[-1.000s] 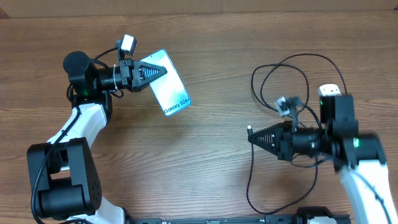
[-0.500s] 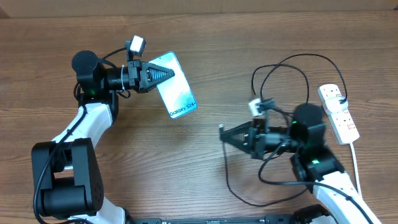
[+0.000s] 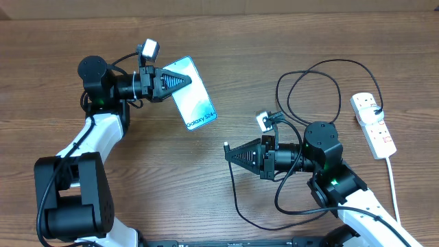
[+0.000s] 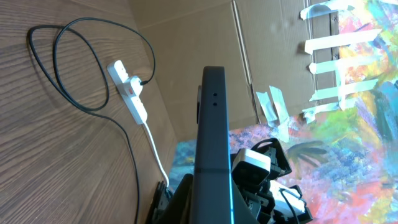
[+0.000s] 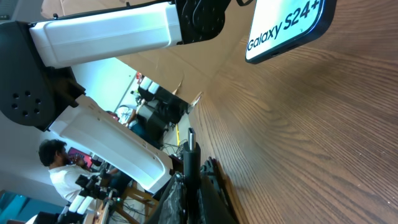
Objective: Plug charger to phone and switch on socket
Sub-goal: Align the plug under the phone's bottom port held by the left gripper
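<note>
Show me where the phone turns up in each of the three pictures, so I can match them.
Overhead: the phone is upper left of centre, with its screen facing the camera.
Left wrist: it is seen edge-on, a dark upright bar in the centre.
Right wrist: only its "Galaxy S24+" end shows, in the top right corner.
Shared landmark: the wooden table, whose brown grain is in all three.

A brown wood-grain desk [image 3: 226, 41] fills the overhead view. In the left wrist view, a cardboard wall [image 4: 186, 37] stands behind it, with white tape strips [image 4: 329, 43] near a brightly coloured painting [image 4: 367, 124]. The right wrist view shows 1 dark-haired person [image 5: 55, 158] in the background.
</note>
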Controlling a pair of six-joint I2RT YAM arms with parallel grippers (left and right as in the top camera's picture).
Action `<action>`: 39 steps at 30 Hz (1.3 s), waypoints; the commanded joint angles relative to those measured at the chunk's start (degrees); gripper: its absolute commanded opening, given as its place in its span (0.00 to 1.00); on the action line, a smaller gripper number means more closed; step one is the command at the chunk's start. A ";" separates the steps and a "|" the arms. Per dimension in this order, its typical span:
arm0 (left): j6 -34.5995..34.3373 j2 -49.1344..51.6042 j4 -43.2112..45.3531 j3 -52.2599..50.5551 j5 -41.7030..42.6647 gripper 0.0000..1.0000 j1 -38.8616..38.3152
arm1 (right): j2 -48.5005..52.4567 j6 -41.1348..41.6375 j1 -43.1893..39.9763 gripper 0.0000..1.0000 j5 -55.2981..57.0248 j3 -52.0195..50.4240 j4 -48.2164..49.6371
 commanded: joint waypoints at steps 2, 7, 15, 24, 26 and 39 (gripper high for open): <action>0.44 0.28 0.46 1.38 -1.14 0.04 0.00 | -0.11 0.55 0.28 0.04 0.66 -0.15 -0.04; 0.48 0.28 0.46 1.38 -0.76 0.04 -0.33 | 3.45 1.68 0.72 0.04 0.81 -0.15 3.15; 0.46 0.28 0.24 1.31 1.29 0.04 -1.51 | 13.77 3.48 4.20 0.04 0.15 -0.09 11.93; 0.09 0.28 0.15 1.31 1.29 0.04 -1.75 | 14.97 1.51 3.63 0.04 0.00 0.85 11.93; 0.57 0.28 0.11 1.31 1.29 0.04 -2.51 | 14.97 -0.35 3.63 0.04 0.07 0.87 11.78; 5.53 0.28 0.00 1.31 1.29 0.04 -7.19 | 14.58 -5.62 0.79 0.04 1.05 1.55 2.47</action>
